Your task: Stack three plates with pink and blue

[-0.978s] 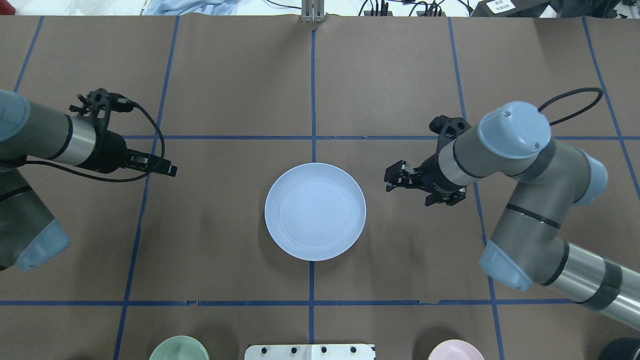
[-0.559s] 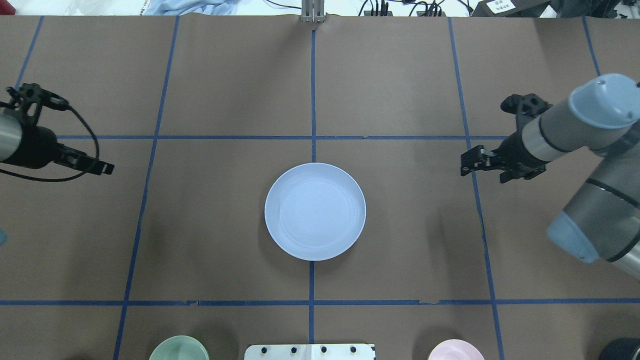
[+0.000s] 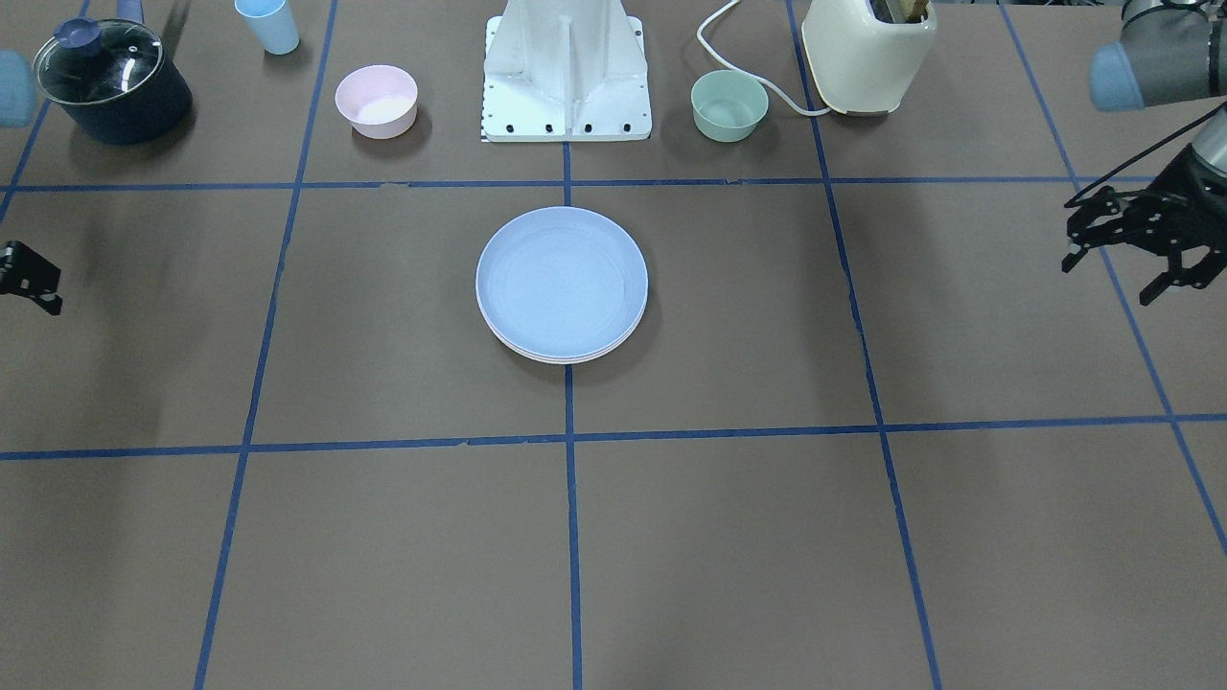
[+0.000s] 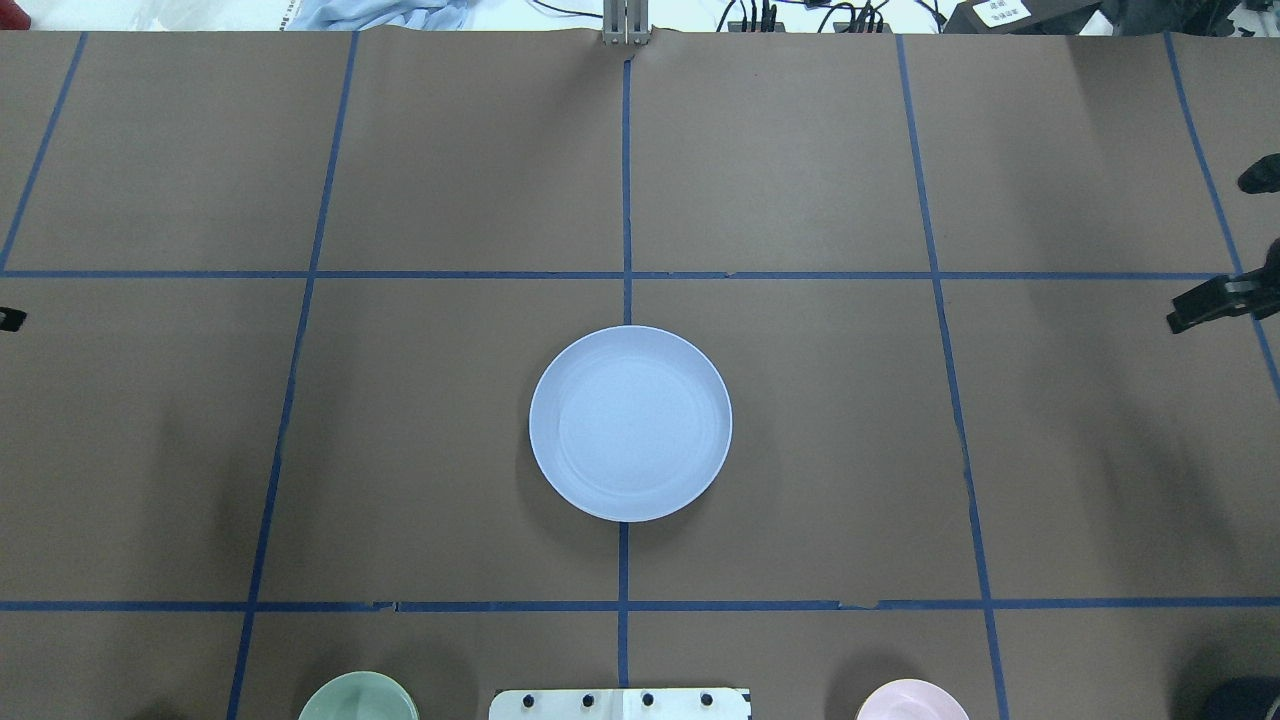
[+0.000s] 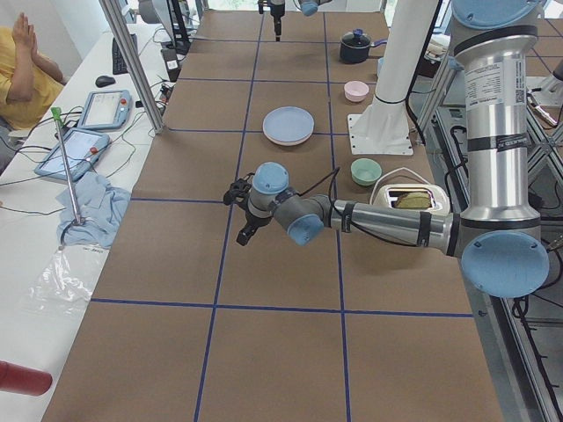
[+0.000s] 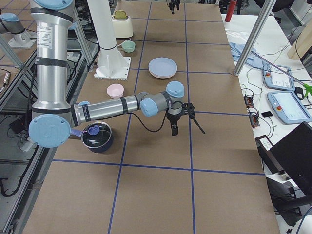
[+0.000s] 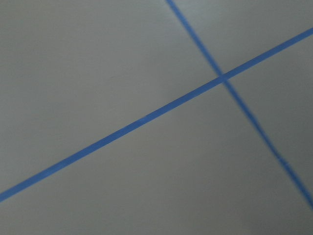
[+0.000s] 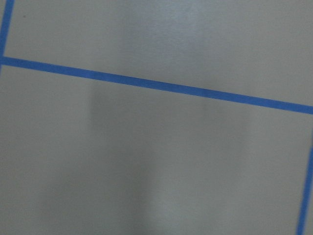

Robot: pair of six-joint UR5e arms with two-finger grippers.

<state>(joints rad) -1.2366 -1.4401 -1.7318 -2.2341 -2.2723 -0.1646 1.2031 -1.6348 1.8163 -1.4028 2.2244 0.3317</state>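
Both arms have pulled back to the table's ends. Left gripper [image 3: 1107,278]: fingers spread, empty. Right gripper [image 4: 1210,305]: open, empty. Three plates [image 3: 562,286] sit stacked at centre, blue on top, so the stacking looks finished.
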